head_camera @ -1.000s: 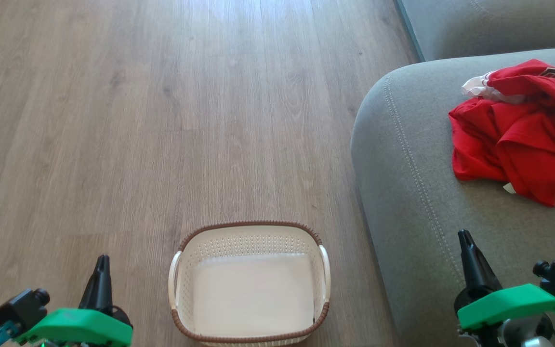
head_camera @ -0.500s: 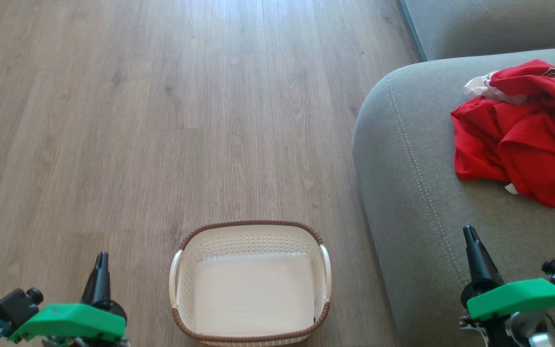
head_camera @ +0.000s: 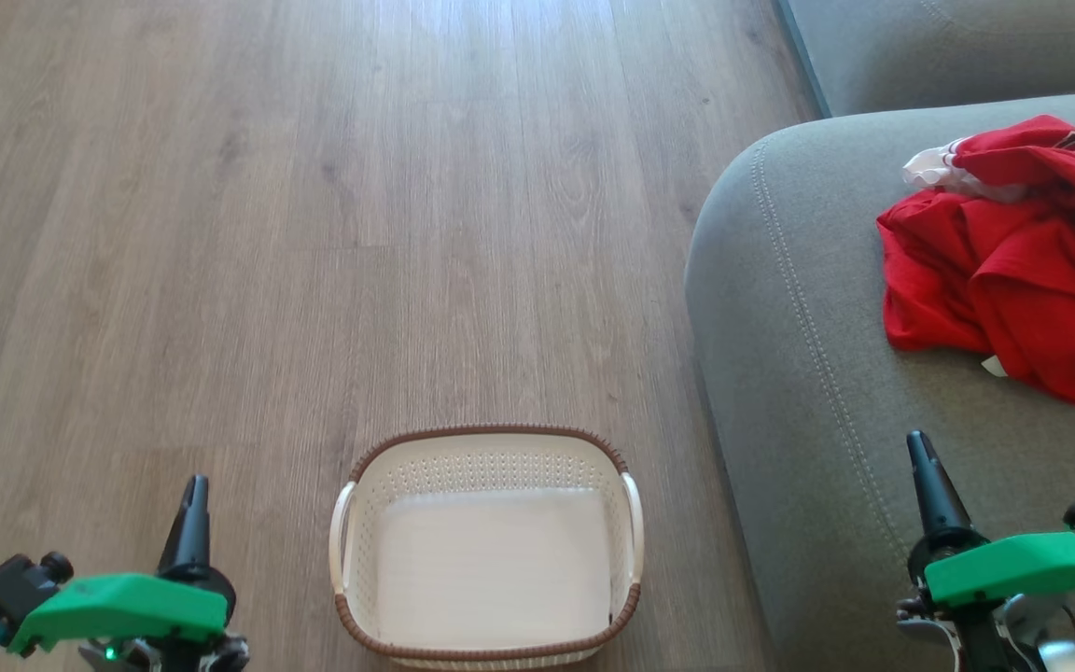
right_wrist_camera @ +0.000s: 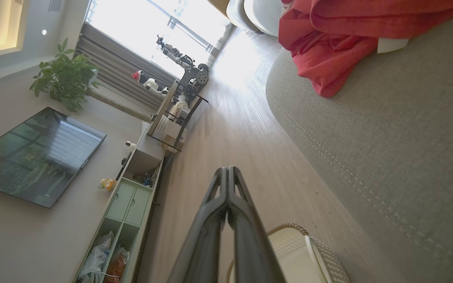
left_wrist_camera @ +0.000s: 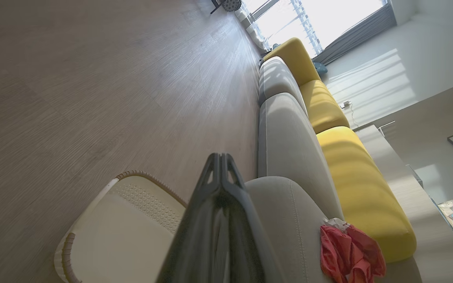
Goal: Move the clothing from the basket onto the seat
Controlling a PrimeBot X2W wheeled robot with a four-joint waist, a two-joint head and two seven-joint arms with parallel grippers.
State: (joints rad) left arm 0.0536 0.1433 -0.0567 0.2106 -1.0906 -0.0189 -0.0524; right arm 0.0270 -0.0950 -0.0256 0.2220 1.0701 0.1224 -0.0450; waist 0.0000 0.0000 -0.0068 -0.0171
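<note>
The red clothing (head_camera: 1004, 266) lies crumpled on the grey seat (head_camera: 808, 373) at the right, with white trim and black lettering showing at its top. It also appears on the seat in the left wrist view (left_wrist_camera: 350, 255) and the right wrist view (right_wrist_camera: 328, 43). The white basket (head_camera: 486, 546) with its brown rim stands on the floor at bottom centre and holds nothing. My left gripper (head_camera: 194, 490) is shut, left of the basket, fingers pressed together (left_wrist_camera: 220, 161). My right gripper (head_camera: 918, 443) is shut above the seat's front part, well short of the clothing, gripping nothing (right_wrist_camera: 226, 173).
Wood floor (head_camera: 314, 233) stretches ahead and to the left. Another grey cushion (head_camera: 957, 47) sits behind the seat, with yellow cushions (left_wrist_camera: 328, 114) further along. A low TV cabinet (right_wrist_camera: 132, 196), a screen and a plant stand along the wall opposite the sofa.
Both grippers have moved slightly toward the top of the head view, the right one drifting a little right. Clothing and basket stay put.
</note>
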